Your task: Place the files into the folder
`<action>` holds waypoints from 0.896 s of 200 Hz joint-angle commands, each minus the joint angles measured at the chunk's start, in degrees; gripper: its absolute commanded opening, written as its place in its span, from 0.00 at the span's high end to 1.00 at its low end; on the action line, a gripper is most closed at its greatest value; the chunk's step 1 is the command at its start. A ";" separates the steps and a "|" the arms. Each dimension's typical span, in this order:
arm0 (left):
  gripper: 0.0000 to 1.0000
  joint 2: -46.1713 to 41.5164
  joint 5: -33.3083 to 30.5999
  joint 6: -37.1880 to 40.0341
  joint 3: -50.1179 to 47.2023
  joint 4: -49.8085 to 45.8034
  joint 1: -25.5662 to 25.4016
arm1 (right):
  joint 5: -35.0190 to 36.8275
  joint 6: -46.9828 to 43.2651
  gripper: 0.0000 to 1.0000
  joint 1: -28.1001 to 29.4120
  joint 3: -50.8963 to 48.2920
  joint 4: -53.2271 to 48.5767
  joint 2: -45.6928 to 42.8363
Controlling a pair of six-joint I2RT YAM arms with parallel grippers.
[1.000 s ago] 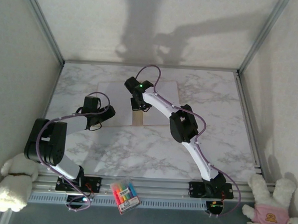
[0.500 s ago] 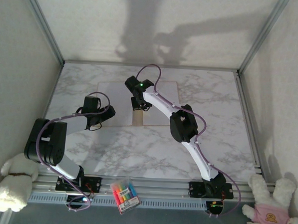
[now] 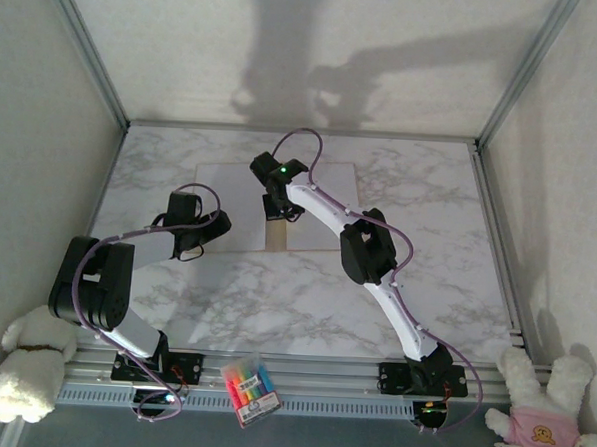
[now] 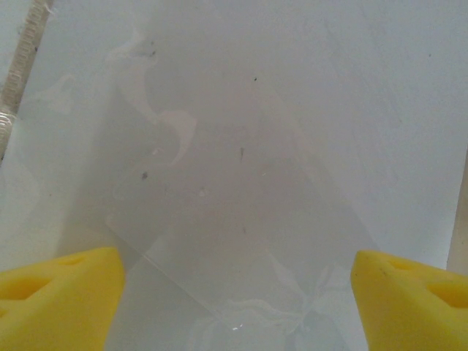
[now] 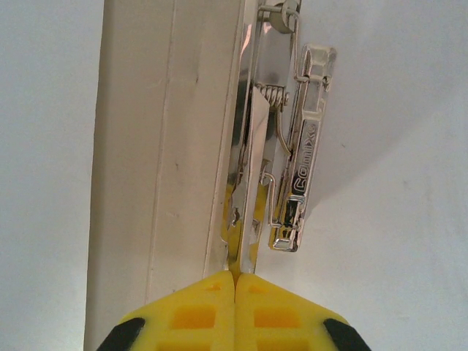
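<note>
The files (image 3: 228, 195) lie on the folder (image 3: 276, 238); right tool (image 5: 235, 281) pinches its metal clip (image 5: 292, 168), left tool (image 4: 234, 292) gapes above them. Best lift the clip fully, slowly.

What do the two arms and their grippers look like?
Both the left arm and right arm have white links, black joints and a thin purple cable looped alongside. A green light glows on the right. The fingers are yellow pads.

White plush toy (image 3: 18, 369) sits off the near-left corner, a pink-dressed plush (image 3: 549, 415) off the near-right, a pack of coloured markers (image 3: 249, 388) on the near rail (image 3: 339, 404), marble tabletop (image 3: 274, 302) behind
</note>
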 commanded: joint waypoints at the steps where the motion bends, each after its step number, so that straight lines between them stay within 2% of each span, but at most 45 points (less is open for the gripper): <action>1: 0.17 2.71 0.16 0.01 -1.15 -5.25 0.33 | 3.23 0.64 1.00 -1.45 -4.11 -5.31 5.48; 77: 0.17 2.79 0.02 0.02 -1.19 -5.29 0.30 | 0.52 0.55 1.00 -1.45 -6.46 -3.90 5.40; 85: 0.17 2.80 0.09 0.00 -1.18 -5.22 0.32 | 0.37 0.59 1.00 -3.06 -6.65 -3.86 5.31; 139: 0.17 2.59 0.11 0.00 -1.19 -5.39 0.33 | -3.55 0.94 1.00 -3.84 -7.74 -2.31 4.36; 179: 0.17 2.46 -0.06 0.09 -1.11 -5.59 0.32 | -2.17 0.14 1.00 -3.82 -6.08 -2.35 1.91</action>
